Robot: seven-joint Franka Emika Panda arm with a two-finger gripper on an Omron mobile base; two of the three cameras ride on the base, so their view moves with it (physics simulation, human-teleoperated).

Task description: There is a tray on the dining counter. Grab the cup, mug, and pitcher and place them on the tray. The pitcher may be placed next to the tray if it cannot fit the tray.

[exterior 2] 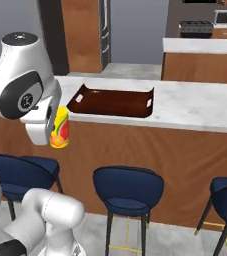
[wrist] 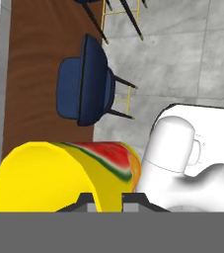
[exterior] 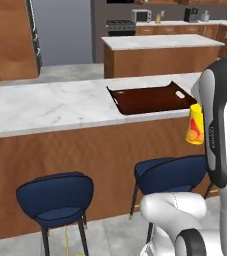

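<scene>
Out in front of the counter (exterior: 60, 107), above the blue stools (exterior 2: 128, 190), the gripper (wrist: 108, 200) is clamped tight on the yellow cup (exterior 2: 60, 129), carrying it in the air below the marble edge and short of the tray (exterior 2: 112, 102). So I'd say this is the carry leg for the cup, first of the three items to drop off. Next it needs to lift over the rim, get above the bare tray floor, then lower and let go.

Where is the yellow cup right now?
The cup is held in the shut jaws in the air, in front of the dining counter's wooden front, just below the near end of the tray, above a blue stool.
</scene>
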